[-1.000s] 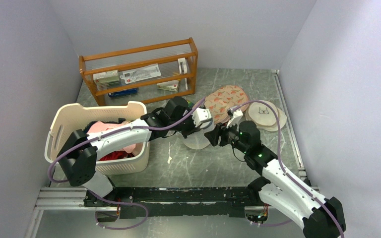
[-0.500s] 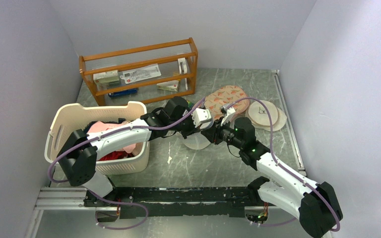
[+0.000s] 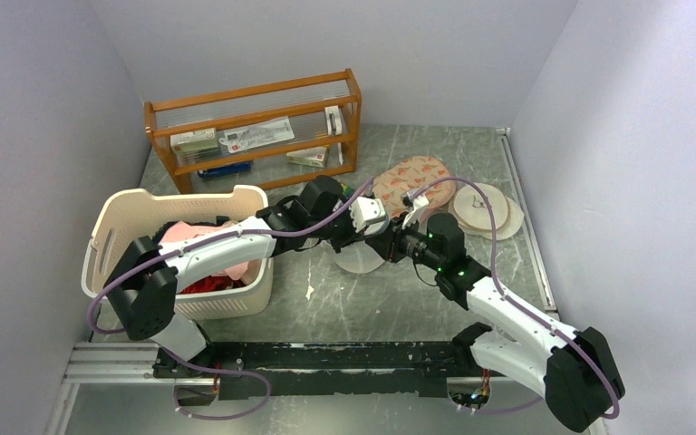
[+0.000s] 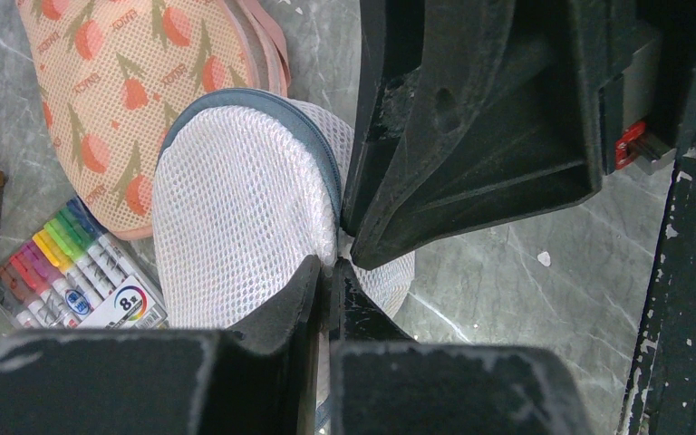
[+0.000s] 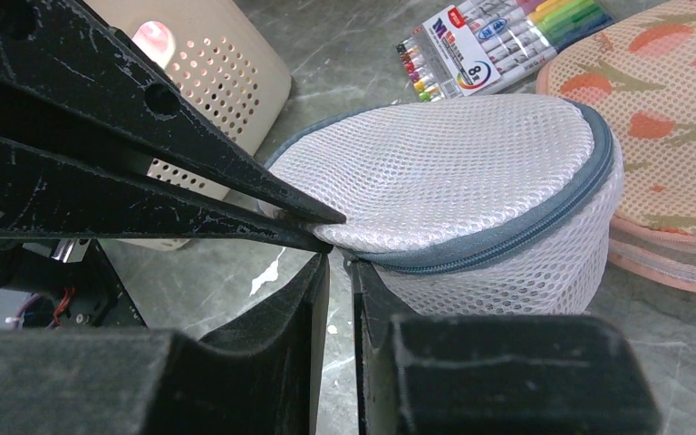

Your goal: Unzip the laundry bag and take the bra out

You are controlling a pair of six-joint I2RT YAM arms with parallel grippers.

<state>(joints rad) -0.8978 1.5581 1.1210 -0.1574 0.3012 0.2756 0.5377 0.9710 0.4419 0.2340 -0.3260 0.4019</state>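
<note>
The laundry bag (image 3: 358, 261) is a round white mesh pouch with a grey zipper band, lying mid-table. It also shows in the left wrist view (image 4: 236, 208) and the right wrist view (image 5: 453, 163). The zipper looks closed where it shows. My left gripper (image 4: 326, 265) is shut on the mesh at the bag's near rim, also seen from above (image 3: 373, 237). My right gripper (image 5: 337, 258) meets it tip to tip, its jaws almost together on the rim just under the zipper band. The bra is hidden.
A salmon patterned pouch (image 3: 412, 177) lies just behind the bag, with cream discs (image 3: 485, 210) to its right. A pack of markers (image 4: 72, 272) lies beside the bag. A cream laundry basket (image 3: 181, 249) stands at the left and a wooden rack (image 3: 254, 131) at the back.
My right gripper has moved left to the bag's rim and now meets the left gripper's tips. The left arm and the bag have hardly moved.
</note>
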